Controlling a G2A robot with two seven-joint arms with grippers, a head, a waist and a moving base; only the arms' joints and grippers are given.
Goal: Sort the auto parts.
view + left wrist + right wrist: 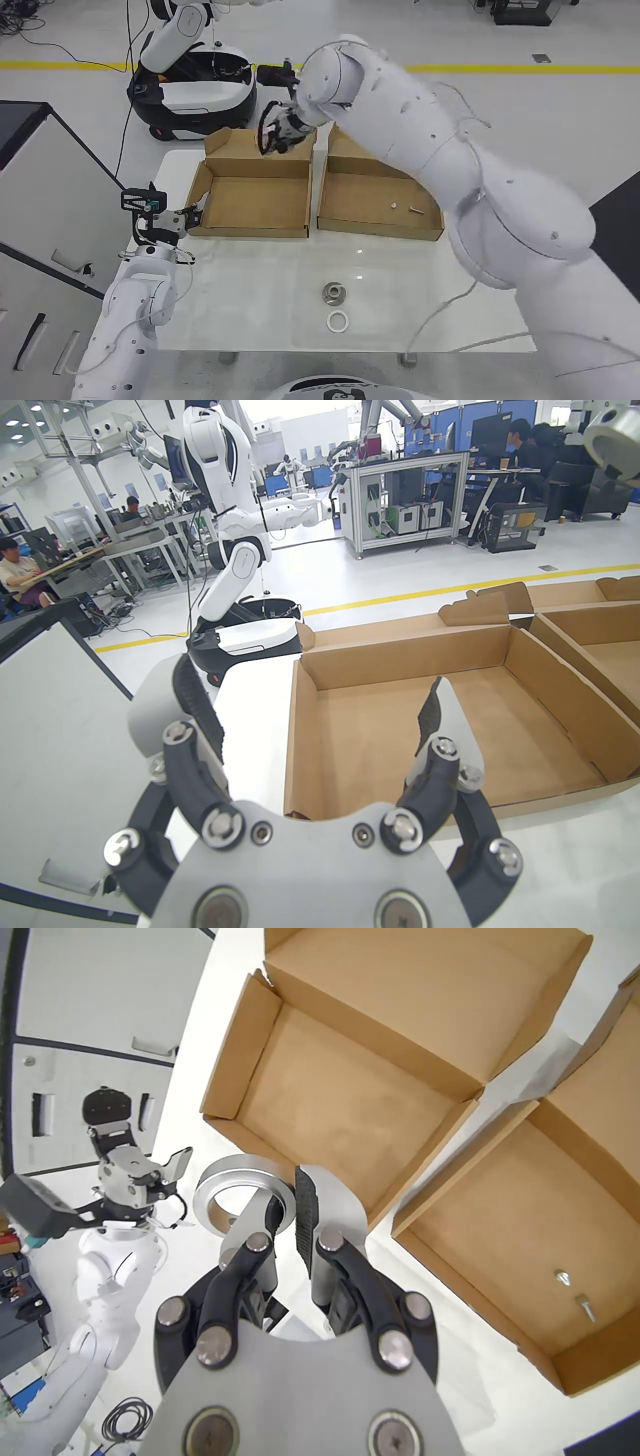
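My right gripper (287, 1208) is shut on a silver metal ring (240, 1193), held high over the back right corner of the left cardboard box (235, 1053). The top view places this gripper (278, 130) above that box's back edge (255, 145). The ring (607, 430) also hangs in the air in the left wrist view. My left gripper (315, 710) is open with nothing in it, just outside the left wall of the left box (295, 730). On the table in front lie a grey flanged metal part (333, 293) and a white ring (338, 321).
The right cardboard box (380, 228) stands beside the left one and holds two small bolts (562, 1276) (585, 1306). The left box floor is bare. Another white robot (190, 75) is parked behind the table. A grey cabinet (40, 190) flanks the table's left side.
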